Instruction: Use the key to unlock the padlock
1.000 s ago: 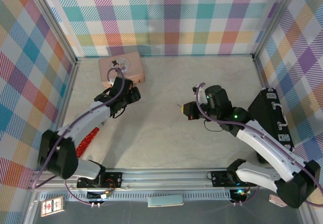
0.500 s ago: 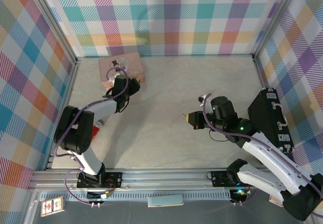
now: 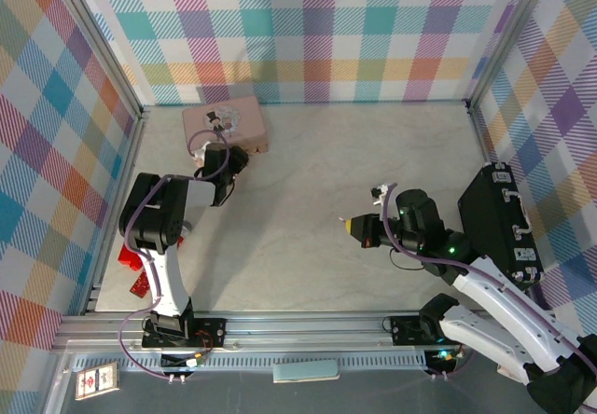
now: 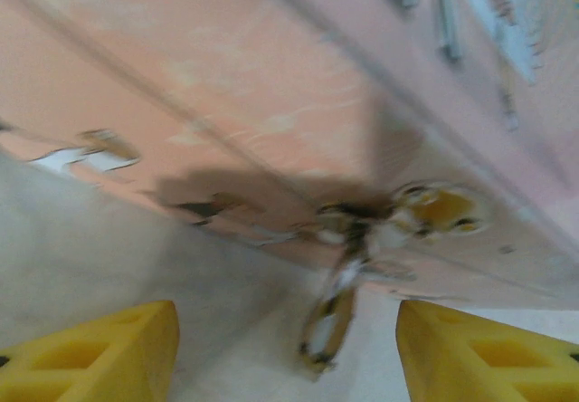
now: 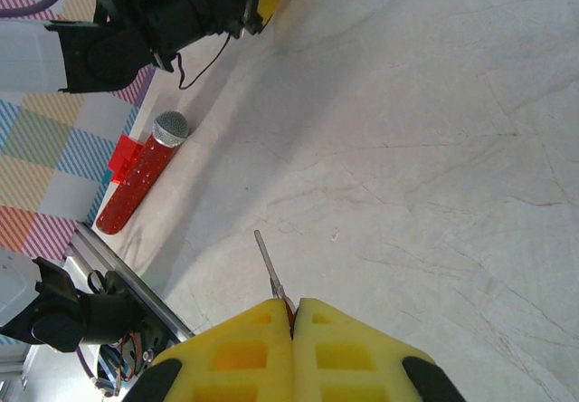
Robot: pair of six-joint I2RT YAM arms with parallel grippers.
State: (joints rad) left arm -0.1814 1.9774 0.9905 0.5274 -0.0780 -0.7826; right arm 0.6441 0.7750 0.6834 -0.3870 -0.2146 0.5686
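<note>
The padlock [image 4: 357, 239] lies far back on the left of the surface [image 3: 308, 265], a blurred brass-and-silver shape right against the lower edge of the pink tin's side; the blur hides whether it touches the tin. The surface is pale and marbled, walled in by bright plaid. On its right edge stands a black case [image 3: 504, 218] with small white markings too fine to read. The pink tin [image 3: 224, 125] sits in the far left corner, its lid print showing a figure in a black top hat. By the left wall lies a red glitter tube [image 5: 136, 185] with a silver cap, a red block [image 5: 127, 159] beside it. The left gripper [image 3: 224, 162] is at the tin's near side, jaws released, its yellow fingertips [image 4: 99, 357] well apart with the padlock ahead between them. The right gripper [image 5: 294, 316] hangs over mid-surface, jaws clenched on the key [image 5: 267, 262], whose thin grey blade sticks out forward.
</note>
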